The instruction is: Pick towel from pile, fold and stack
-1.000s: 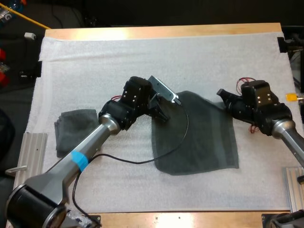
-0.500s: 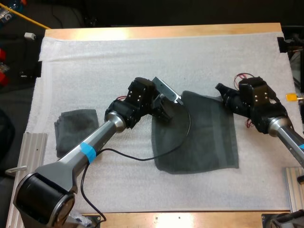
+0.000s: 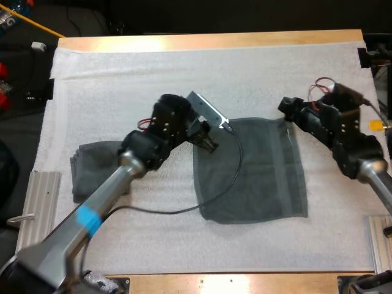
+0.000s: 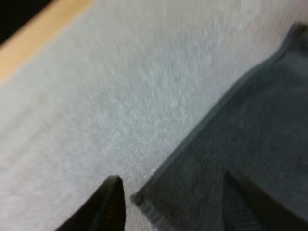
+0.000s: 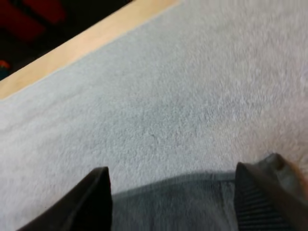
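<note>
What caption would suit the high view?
Left gripper and right gripper hover open at far corners of the spread towel; a folded towel lies nearby.

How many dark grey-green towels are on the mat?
2. The spread dark grey-green towel lies at the centre of the white mat; the folded towel sits near its left edge, partly behind the left arm, which may hide more.

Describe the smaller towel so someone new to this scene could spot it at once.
Start at the white mat covering the table. Near its left edge in the high view lies the folded towel. Unlike the spread towel lying flat mid-mat, it is a small, compact bundle.
</note>
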You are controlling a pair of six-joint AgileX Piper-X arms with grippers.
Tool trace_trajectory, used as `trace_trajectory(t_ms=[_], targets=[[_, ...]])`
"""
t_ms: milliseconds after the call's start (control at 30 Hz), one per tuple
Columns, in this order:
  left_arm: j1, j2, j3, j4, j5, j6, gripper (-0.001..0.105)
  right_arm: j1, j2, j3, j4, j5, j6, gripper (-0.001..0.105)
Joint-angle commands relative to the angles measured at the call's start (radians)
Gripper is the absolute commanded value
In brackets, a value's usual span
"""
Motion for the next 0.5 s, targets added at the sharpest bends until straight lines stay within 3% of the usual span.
trace_trajectory(t_ms=[0,200,467], targets=[[0.002,-0.045,-0.006,0.051,-0.011,-0.005,0.044,-0.001,-0.042,-0.005,0.046,-0.006,-0.049,0.055],[0.002,-0.211,-0.006,0.237,-0.001,-0.064,0.044,-0.001,-0.210,-0.005,0.279,-0.006,-0.113,0.055],[0.002,-0.392,-0.006,0.461,0.108,-0.155,0.044,-0.001,-0.437,-0.005,0.525,-0.012,-0.113,0.055]])
